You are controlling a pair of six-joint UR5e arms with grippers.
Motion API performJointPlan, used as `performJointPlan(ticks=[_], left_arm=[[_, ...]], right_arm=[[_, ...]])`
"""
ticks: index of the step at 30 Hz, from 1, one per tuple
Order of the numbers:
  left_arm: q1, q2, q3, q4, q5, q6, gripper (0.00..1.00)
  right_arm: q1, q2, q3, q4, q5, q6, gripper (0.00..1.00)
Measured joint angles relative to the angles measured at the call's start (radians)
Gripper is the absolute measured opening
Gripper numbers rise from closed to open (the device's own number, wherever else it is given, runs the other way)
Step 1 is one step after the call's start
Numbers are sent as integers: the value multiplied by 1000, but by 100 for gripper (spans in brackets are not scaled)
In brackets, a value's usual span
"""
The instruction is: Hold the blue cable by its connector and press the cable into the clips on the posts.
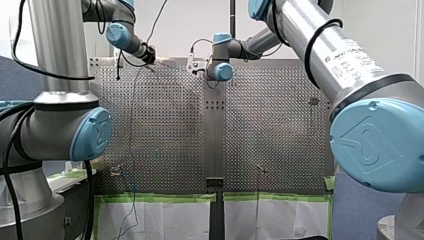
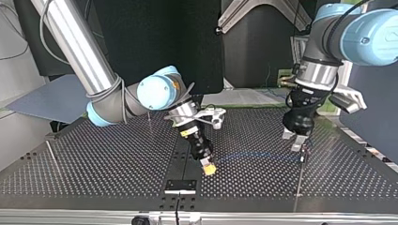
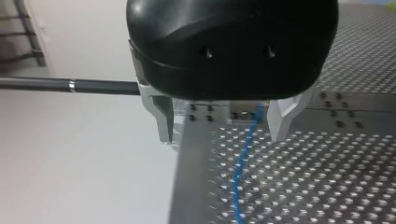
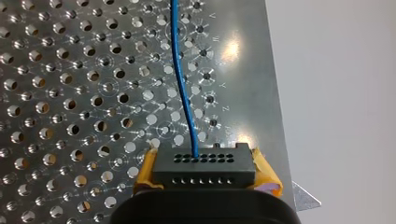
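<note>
My right gripper is shut on the black connector, with a yellow pad on each side of it. The blue cable runs from the connector out over the perforated table. In the top view my right gripper is low over the table's middle, and the cable shows faintly, stretching towards my left gripper at that view's right. My left gripper is open. The cable passes between its metal fingers without touching them.
Thin posts stand on the table: one just below my left gripper, one at the top view's left, one behind my right arm. A black plate sits at the near edge. The table edge runs beside both grippers.
</note>
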Motion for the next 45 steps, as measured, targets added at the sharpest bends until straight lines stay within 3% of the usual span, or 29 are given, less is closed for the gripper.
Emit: performJointPlan(ticks=[7, 17, 35, 45], left_arm=[[-18, -30, 12, 24, -33, -7, 100], [-44, -103, 19, 36, -109, 39, 100], [-109, -206, 99, 109, -227, 31, 100], [-118, -229, 119, 142, -287, 22, 100]], right_arm=[[0, 10, 3, 0, 0, -3, 0], [-2, 13, 4, -1, 1, -7, 0], [-2, 14, 5, -2, 0, -12, 0], [-3, 14, 5, -1, 0, -14, 0]])
